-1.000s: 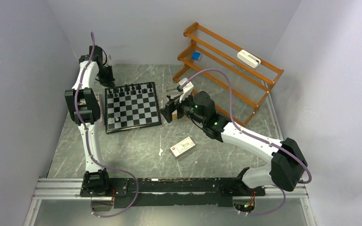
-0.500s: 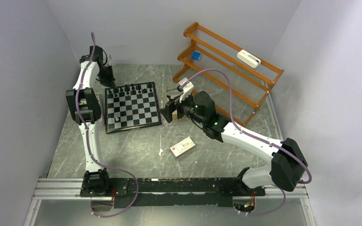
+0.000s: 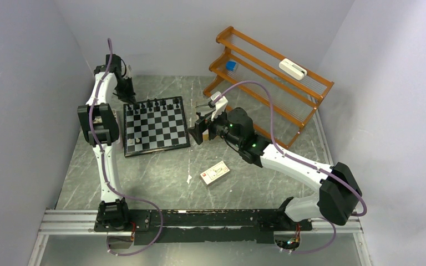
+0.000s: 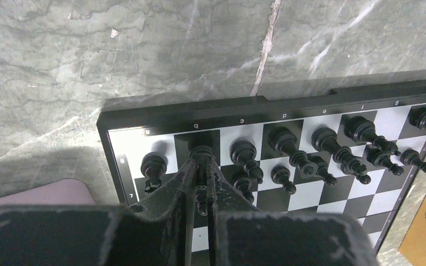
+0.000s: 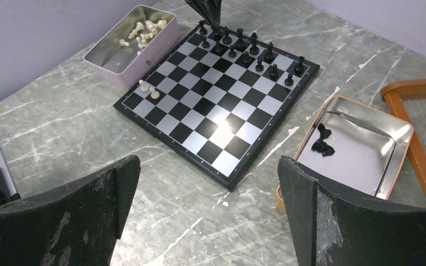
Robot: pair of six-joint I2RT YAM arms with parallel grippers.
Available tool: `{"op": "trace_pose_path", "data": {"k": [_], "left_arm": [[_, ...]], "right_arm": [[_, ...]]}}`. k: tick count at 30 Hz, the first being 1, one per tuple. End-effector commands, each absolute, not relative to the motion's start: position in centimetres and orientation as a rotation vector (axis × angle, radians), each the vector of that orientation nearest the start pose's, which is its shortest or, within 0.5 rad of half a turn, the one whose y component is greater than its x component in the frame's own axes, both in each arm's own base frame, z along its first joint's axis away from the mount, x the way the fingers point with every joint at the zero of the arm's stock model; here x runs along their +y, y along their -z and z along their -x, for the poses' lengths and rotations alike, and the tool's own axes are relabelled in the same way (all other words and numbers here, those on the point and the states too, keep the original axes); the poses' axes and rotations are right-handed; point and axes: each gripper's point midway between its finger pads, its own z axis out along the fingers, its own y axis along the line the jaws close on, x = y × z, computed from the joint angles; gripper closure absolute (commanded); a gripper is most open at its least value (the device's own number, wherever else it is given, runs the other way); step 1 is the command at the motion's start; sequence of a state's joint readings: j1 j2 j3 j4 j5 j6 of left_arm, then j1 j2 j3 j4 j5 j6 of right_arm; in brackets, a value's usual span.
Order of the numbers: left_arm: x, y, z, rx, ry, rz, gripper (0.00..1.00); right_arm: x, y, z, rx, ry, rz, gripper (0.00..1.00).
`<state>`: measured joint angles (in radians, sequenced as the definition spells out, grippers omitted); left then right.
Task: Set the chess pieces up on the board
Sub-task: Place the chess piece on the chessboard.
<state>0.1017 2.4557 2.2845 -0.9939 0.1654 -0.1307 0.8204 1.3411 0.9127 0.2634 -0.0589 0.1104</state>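
Your left arm and right arm wear white shells between chunky black joint housings. A mauve cable trails along each. Green lights glow on the right one's black forearm. Up close, the right gripper has matte black fingers, edges scuffed pale. Same rough black on the left fingers.

light: even, bright | glare: board centre | blur: left tool near lens, perhaps defocused
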Motion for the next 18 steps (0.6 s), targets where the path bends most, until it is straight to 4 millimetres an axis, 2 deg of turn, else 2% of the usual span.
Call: {"op": "trace_pose_path", "data": {"k": [1,18], "left_arm": [[2.70,-6.06,-54.52,2.684,0.215,0.276,0.84],[2.52,-5.89,-54.71,2.680,0.231,0.269,0.78]], "right_arm": [[33.45,-25.55,-29.22,1.625,-0.728,0.653,0.00],[33.28,-25.82,-29.18,1.617,-0.727,0.646,0.00]]}}
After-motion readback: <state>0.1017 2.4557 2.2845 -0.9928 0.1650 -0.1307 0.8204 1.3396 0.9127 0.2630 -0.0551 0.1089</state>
